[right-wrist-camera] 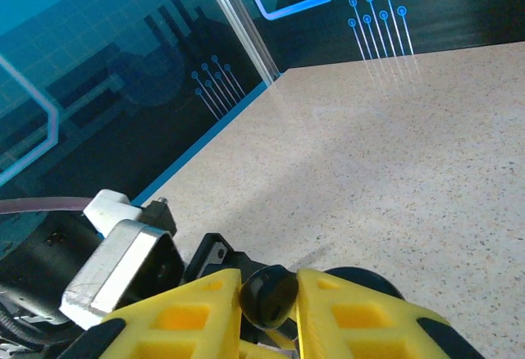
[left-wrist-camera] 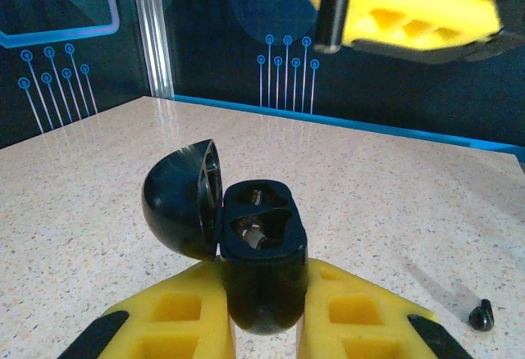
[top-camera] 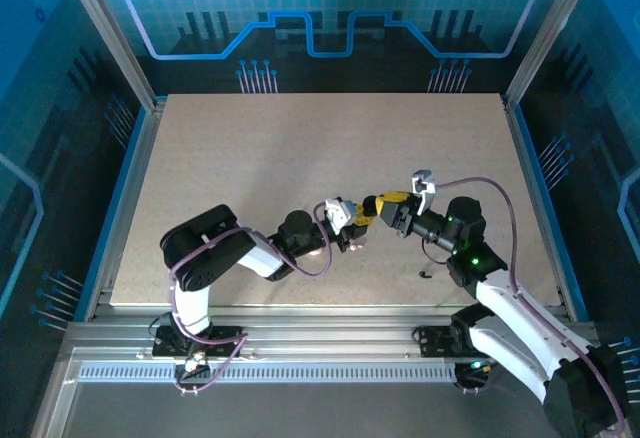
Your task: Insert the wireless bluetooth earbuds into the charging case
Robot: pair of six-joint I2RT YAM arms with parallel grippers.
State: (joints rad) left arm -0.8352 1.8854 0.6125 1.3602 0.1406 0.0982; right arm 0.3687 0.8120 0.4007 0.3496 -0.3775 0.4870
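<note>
Firmly pinches the charging case [left-wrist-camera: 262, 244] between the yellow fingers [left-wrist-camera: 176, 318] of the left gripper [left-wrist-camera: 264, 281], jaws closed tight on its rounded black body. Shows the lid [left-wrist-camera: 182, 207] swung open just left of those jaws, both wells facing up, something pale in the nearer well, too dim to name. Reaches low across the table [top-camera: 300, 148] with the left arm, elbow folded, wrist aimed rightward at the other arm. Meets it from the opposite side with the right gripper [right-wrist-camera: 268, 281], forearm sloping down, fingertips hanging above and beyond the left jaws, apart from the case. Nips a small black earbud [right-wrist-camera: 268, 300] between the right jaws, set narrow around it. Also on the table, well to the right of the left jaws and touching nothing: a loose black earbud [left-wrist-camera: 482, 315].
</note>
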